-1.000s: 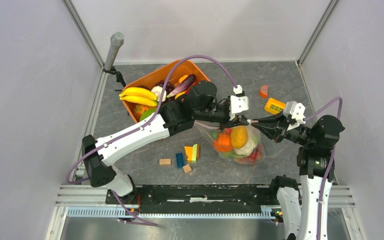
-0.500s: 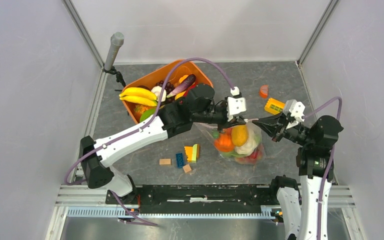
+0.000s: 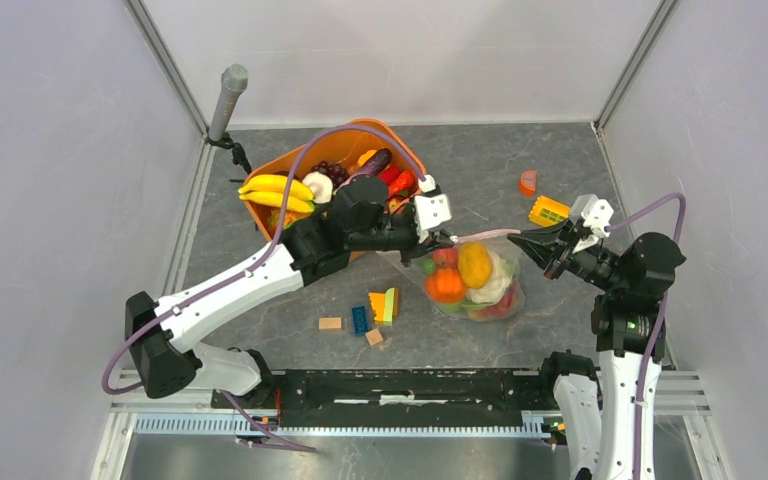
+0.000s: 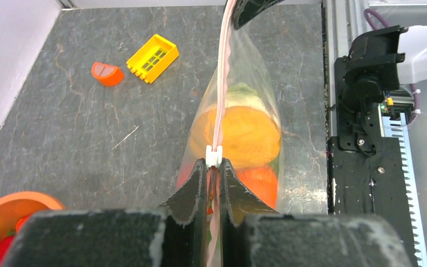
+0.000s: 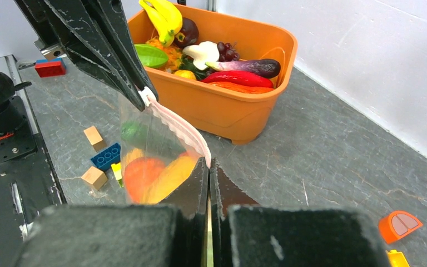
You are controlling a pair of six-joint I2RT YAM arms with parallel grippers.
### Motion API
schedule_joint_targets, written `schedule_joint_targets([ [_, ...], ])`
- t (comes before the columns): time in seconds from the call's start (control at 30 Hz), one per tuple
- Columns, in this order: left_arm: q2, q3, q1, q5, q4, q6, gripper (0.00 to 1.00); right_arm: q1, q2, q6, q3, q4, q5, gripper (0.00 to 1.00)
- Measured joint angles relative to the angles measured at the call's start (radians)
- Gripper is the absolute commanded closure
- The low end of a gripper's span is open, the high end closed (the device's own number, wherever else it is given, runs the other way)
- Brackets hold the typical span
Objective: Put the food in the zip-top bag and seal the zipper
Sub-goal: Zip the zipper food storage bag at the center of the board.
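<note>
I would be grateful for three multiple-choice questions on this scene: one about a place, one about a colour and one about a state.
1. What colour is the zipper of the zip-top bag?
A. blue
B. green
C. pale pink

2. Where are the bananas?
A. in the zip-top bag
B. in the orange tub
C. on the table

3. What is the right gripper doing?
A. shut on the zipper
B. open over the tub
C. holding a block

Answers:
1. C, as the strip shows pink in both wrist views.
2. B, as they lie inside the tub's rim.
3. A, as it pinches the strip's end.
</note>
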Motion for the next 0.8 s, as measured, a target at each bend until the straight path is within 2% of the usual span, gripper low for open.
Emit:
schedule_joint_targets([
  [0.53, -0.143, -0.122, 0.059, -0.039, -0.021, -0.001, 0.98, 0.0, 0.023, 0.053, 0.0, 0.004, 0.057, 1.0],
  [0.8, -0.174, -0.171, 0.076, -0.053, -0.016, -0.016, 0.98, 0.0, 0.02, 0.096, -0.007, 0.018, 0.141, 1.0],
])
